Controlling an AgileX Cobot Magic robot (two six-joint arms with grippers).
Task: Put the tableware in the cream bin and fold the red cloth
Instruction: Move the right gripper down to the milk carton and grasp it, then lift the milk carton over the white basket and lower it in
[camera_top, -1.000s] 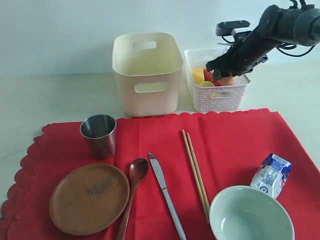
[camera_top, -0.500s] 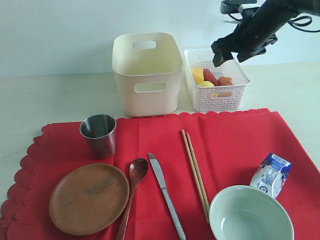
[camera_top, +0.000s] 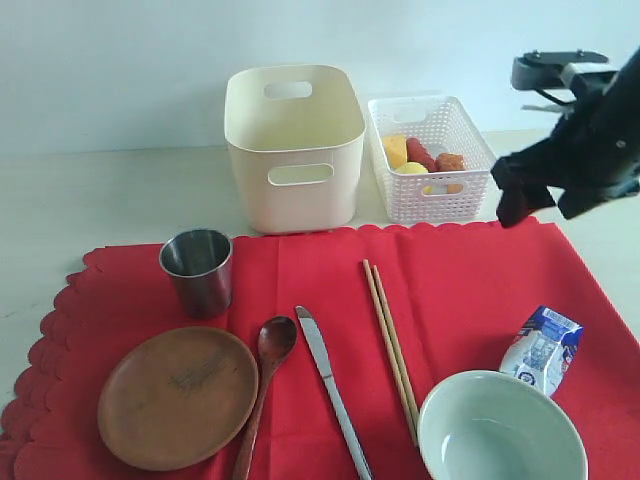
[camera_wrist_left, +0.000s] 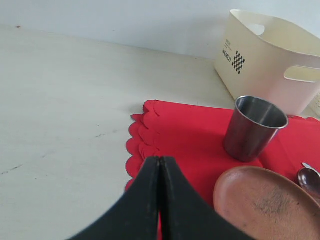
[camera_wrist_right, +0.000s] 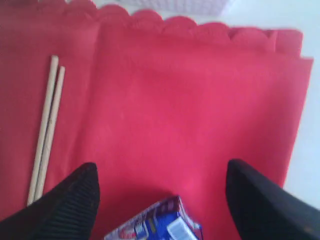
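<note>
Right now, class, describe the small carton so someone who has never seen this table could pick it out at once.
Find the big red cloth on the table and follow it to its right side in the exterior view, where a large pale bowl sits. Beside the bowl, nearer the cloth's right edge, lies the carton, the only blue-and-white printed pack among wood, steel and crockery.

Noted a white lattice basket (camera_top: 440, 205) at the back of the pale tabletop (camera_top: 100, 190), holding a yellow wedge (camera_top: 397, 150), a lemon (camera_top: 412, 168) and reddish pieces (camera_top: 425, 155). Found a blue-and-white milk carton (camera_top: 541, 350) lying tilted, well apart toward the front right.
</note>
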